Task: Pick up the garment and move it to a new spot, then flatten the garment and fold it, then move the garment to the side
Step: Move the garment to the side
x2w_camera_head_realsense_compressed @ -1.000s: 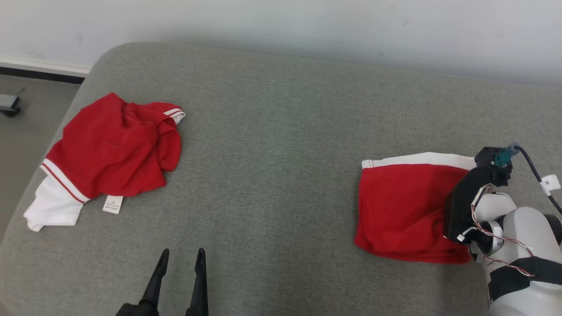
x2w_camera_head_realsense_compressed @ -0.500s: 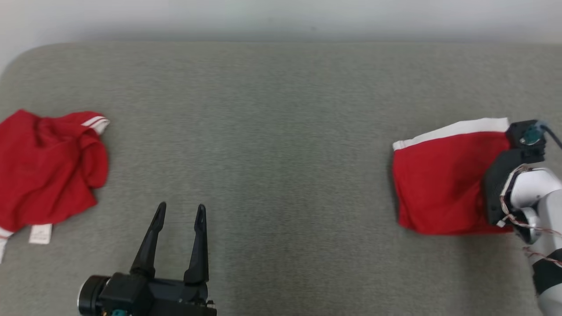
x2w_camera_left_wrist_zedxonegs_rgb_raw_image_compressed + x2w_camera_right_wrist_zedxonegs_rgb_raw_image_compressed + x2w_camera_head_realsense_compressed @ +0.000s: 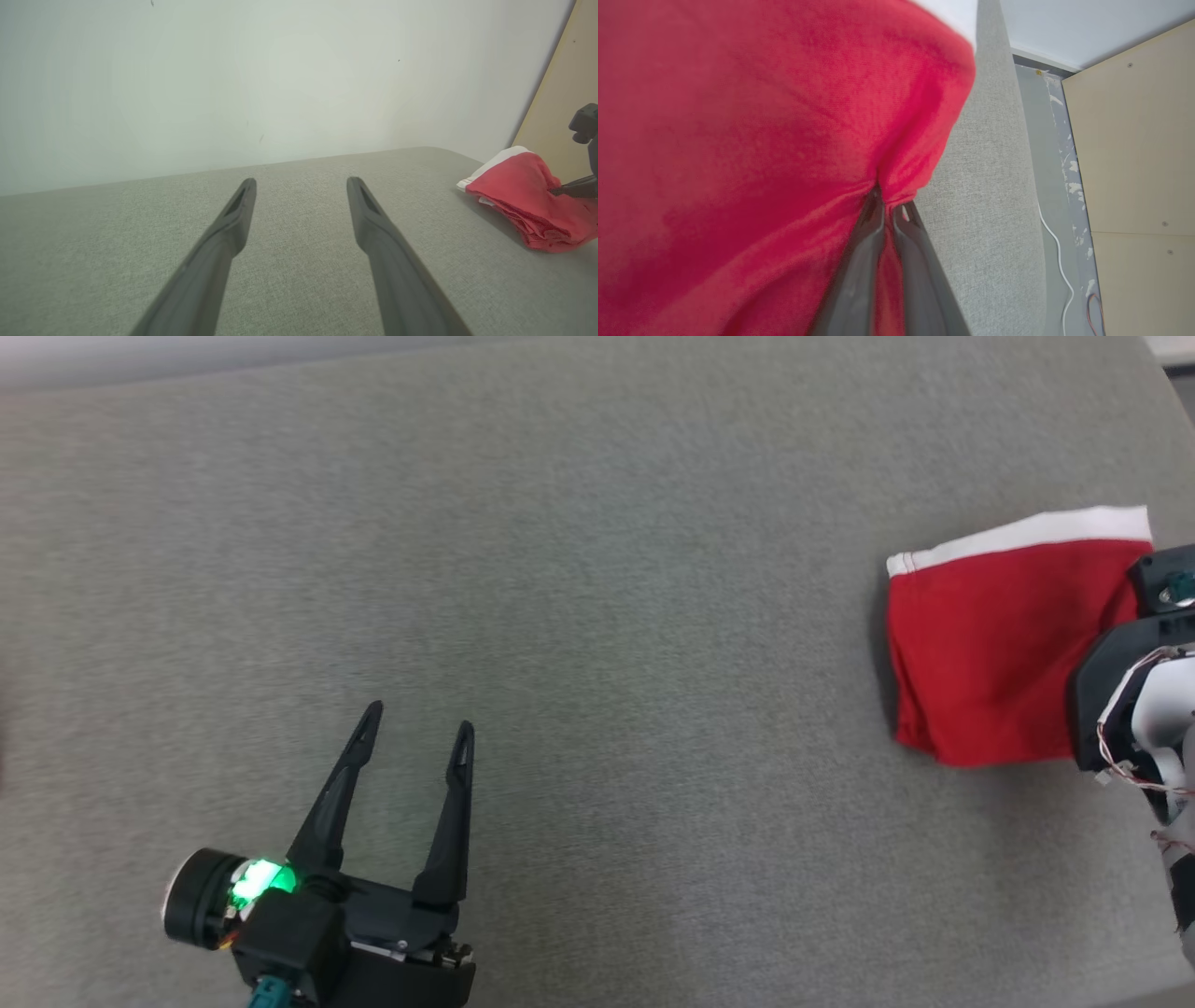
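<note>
Garment comes first. It is red with a white band along one side. It sits folded near the right edge of the grey cushion. The white band is on the side that faces the far edge of the cushion. In the left wrist view the garment's low side touches the cushion, and the folded layers show there as thin lines.

The right gripper has its two dark fingers pressed close together. They pinch a bit of the red cloth between their tips. The cloth bunches up into small folds where the tips bite it. In the head view, the right arm's dark wrist and pale forearm cover the garment's right side.

The left gripper is nearer the front edge of the cushion, left of the middle. It is well apart from the garment. Its two fingers are spread wide and nothing is between them. They point toward the far edge. The fingers hang well above the cushion. A green light glows on its wrist.

A pale wall stands behind the far edge of the cushion. Past the right edge there is a grey floor with pale spots. A thin white cable lies on it, beside a tan wooden board.
</note>
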Controlling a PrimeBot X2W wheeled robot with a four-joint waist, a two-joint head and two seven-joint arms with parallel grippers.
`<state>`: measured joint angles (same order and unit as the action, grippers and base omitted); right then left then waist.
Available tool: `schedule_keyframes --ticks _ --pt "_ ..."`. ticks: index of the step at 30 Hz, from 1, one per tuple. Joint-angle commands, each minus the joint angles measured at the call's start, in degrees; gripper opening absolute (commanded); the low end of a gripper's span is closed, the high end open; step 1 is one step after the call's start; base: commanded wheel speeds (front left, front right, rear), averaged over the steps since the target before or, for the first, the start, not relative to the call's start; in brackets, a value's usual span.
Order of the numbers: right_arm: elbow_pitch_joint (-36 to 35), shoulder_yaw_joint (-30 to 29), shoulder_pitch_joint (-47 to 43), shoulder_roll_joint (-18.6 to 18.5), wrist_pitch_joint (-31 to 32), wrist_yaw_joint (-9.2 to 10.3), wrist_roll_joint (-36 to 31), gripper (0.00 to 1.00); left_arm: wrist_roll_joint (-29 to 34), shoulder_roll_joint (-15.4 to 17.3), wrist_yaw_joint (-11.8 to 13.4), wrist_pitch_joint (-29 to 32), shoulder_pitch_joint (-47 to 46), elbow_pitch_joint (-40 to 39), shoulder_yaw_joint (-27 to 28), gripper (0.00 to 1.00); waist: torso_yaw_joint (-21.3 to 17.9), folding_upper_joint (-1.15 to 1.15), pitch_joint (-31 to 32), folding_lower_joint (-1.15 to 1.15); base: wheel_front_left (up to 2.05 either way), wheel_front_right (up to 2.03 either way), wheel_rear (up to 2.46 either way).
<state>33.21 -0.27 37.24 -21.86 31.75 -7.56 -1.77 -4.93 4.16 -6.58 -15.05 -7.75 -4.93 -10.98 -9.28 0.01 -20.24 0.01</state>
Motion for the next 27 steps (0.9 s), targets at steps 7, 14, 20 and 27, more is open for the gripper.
schedule_keyframes --ticks 7,14,20,27 --pt "3.9 0.5 4.6 -3.8 -8.1 0.16 -2.7 0.00 1.9 2.7 -0.7 -0.2 -2.3 -2.4 -3.6 1.00 -8.0 -0.01 -7.8 -0.01 0.00 0.00 0.00" --pt "7.7 0.0 8.4 -6.3 -16.7 0.16 -2.9 0.00 2.5 4.7 -0.9 -0.2 -3.1 -4.8 -5.6 1.00 -9.5 -0.01 -10.1 -0.01 0.00 0.00 0.00" --pt "11.4 -2.2 11.1 -6.5 -22.6 0.16 -4.6 0.00 2.6 5.8 -0.9 -0.2 -3.2 -5.5 -6.3 1.00 -9.9 -0.01 -11.5 -0.01 0.00 0.00 0.00" --pt "15.2 -4.9 12.4 -5.4 -27.1 0.16 -7.1 1.00 1.9 5.7 -0.8 -0.2 -3.6 -4.8 -6.4 1.00 -9.4 -0.01 -11.1 -0.01 0.00 0.00 0.00"
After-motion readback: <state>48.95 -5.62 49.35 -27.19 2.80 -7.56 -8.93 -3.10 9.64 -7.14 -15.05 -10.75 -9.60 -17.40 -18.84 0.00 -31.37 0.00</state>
